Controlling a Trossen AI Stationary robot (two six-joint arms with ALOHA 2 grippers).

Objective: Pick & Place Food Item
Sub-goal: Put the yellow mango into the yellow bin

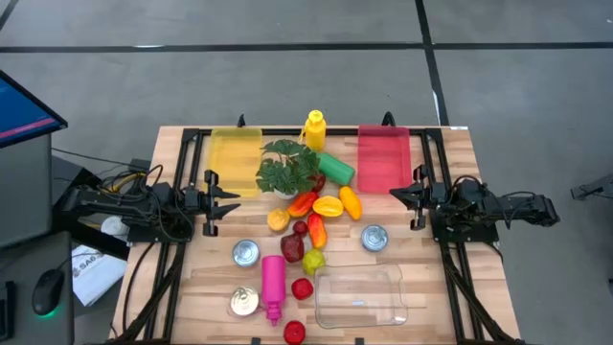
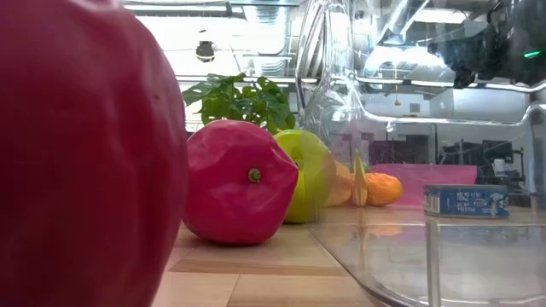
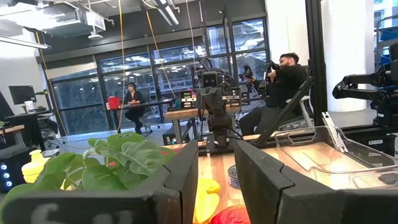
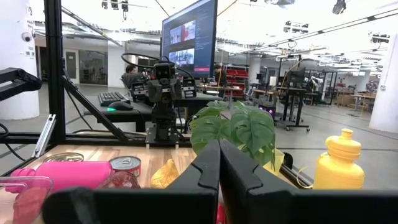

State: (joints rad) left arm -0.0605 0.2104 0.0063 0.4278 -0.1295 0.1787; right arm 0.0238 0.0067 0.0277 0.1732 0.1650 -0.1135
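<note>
Food items lie clustered at the centre of the desk, between the 2 grippers and touching neither. Left gripper, at mid-left of the high view, has fingers slightly apart, holding nothing. Right gripper, at mid-right, has fingers pressed together, empty. A clear container sits lower centre-right. The low view alone shows a red apple beside a green apple, close up.

Overhead view straight down, low view table-level, wrist views facing inward, sharing plant.
</note>
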